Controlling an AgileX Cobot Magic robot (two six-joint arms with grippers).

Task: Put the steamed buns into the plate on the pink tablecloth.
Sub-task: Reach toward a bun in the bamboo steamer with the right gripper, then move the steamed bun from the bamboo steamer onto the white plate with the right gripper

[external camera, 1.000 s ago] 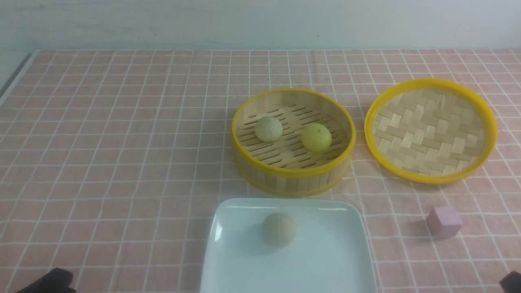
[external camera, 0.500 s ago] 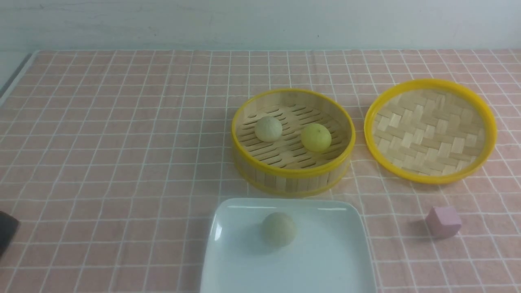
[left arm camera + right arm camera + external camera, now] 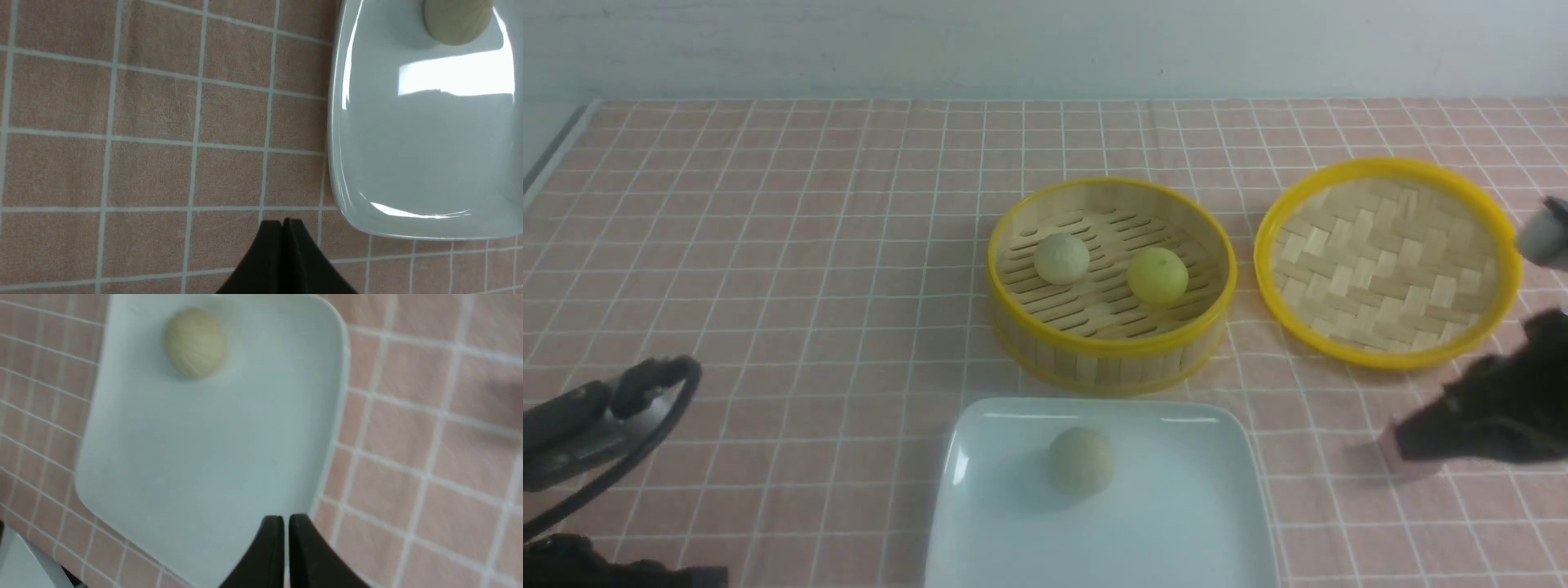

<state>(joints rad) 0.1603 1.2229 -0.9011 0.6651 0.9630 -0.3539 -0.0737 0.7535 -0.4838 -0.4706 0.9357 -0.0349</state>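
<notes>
Pink cloth with a grid of thin white lines (image 3: pixel 792 327), the largest thing before us, lies under everything we see on the table. On it, nearest us in the middle, sits the glossy white square plate (image 3: pixel 1094 531), its near edge cut off by our front view. Beyond the plate stands the round bamboo steamer (image 3: pixel 1111 355), yellow-rimmed and uncovered. Right of the steamer and near it, the woven lid (image 3: pixel 1388 265) lies on the cloth with its yellow rim around it.

We have our left gripper (image 3: pixel 282 222) at the near left, beside the plate; its fingertips are closed together with nothing between them. Our right gripper (image 3: pixel 282 518), at the right and blurred in the front view, stands open by only a narrow gap, and that gap holds nothing.

As for the buns, one beige bun (image 3: pixel 1081 461) rests in the far part of the plate. Inside the steamer we see a pale beige bun (image 3: pixel 1062 259) on the left and a yellow-green bun (image 3: pixel 1157 276) on the right, apart from each other. Smallest is the pink cube (image 3: pixel 1396 449), right of the plate, partly hidden behind our right gripper.
</notes>
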